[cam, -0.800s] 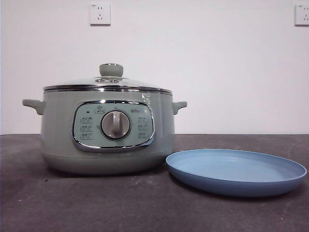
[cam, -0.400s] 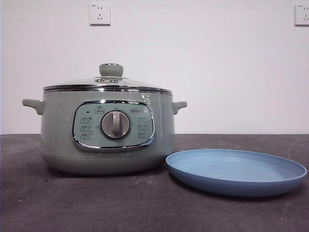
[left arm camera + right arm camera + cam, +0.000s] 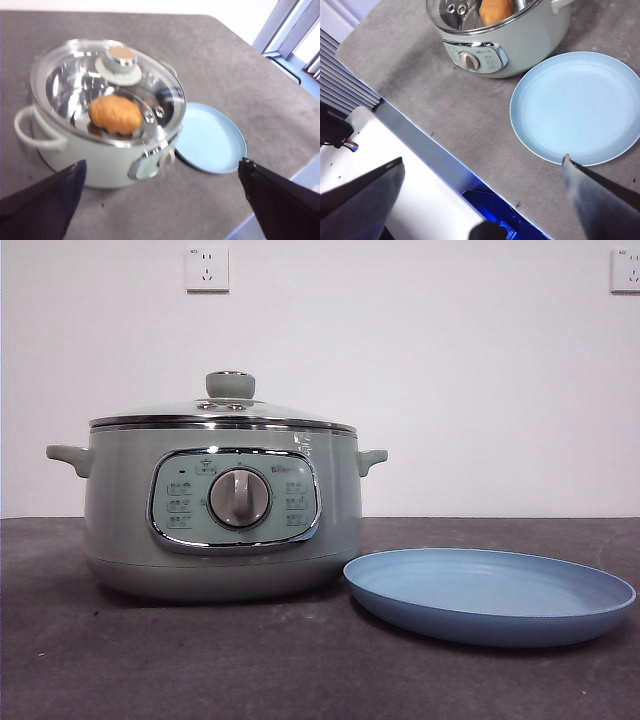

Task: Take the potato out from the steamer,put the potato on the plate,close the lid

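Observation:
The sage-green steamer [image 3: 222, 515] stands on the dark table with its glass lid [image 3: 225, 412] closed on it. The golden-brown potato [image 3: 115, 114] lies inside under the glass; it also shows in the right wrist view [image 3: 496, 11]. The light-blue plate [image 3: 489, 595] lies empty on the table to the steamer's right. My left gripper [image 3: 162, 200] hangs open and empty above and away from the steamer [image 3: 105, 150]. My right gripper [image 3: 482, 200] hangs open and empty high over the table's front edge, near the plate [image 3: 577, 107].
The table's front edge and a white base with a blue light [image 3: 490, 210] show below the right gripper. Two wall sockets [image 3: 207, 269] sit on the white wall behind. A window frame [image 3: 290, 35] lies beyond the table's far corner.

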Controlling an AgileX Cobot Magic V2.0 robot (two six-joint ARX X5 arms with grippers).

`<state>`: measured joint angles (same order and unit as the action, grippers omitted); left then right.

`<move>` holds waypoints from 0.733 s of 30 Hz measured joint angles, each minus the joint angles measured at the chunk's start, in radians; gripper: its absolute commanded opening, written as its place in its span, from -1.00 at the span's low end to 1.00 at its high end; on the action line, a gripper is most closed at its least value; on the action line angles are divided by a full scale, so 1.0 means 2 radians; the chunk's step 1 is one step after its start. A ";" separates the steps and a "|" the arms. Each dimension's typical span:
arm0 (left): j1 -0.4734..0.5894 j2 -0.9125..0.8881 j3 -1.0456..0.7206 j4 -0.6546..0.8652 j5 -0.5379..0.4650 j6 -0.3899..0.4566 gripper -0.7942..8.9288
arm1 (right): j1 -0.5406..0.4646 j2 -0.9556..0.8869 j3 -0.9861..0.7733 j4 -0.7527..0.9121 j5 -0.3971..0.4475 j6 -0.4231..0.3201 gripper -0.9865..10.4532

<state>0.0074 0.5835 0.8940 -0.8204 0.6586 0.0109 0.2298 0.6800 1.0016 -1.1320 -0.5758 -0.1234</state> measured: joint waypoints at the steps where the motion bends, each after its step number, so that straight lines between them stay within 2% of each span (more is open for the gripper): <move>1: 0.000 0.013 0.008 0.008 0.000 -0.001 0.24 | 0.000 0.001 0.000 0.000 0.000 0.000 0.28; 9: -0.038 0.138 0.079 0.074 -0.005 -0.002 0.24 | 0.000 0.012 0.000 0.000 0.000 0.000 0.28; 16: -0.104 0.267 0.151 0.106 -0.073 0.003 0.24 | 0.000 0.019 0.000 0.000 0.000 0.000 0.27; 22: -0.148 0.364 0.207 0.114 -0.131 0.025 0.24 | 0.000 0.020 0.000 0.001 0.000 0.000 0.27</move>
<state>-0.2878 1.3109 1.3087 -0.5919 0.3969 0.0605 0.2298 0.7197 1.0016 -1.1305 -0.5758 -0.1234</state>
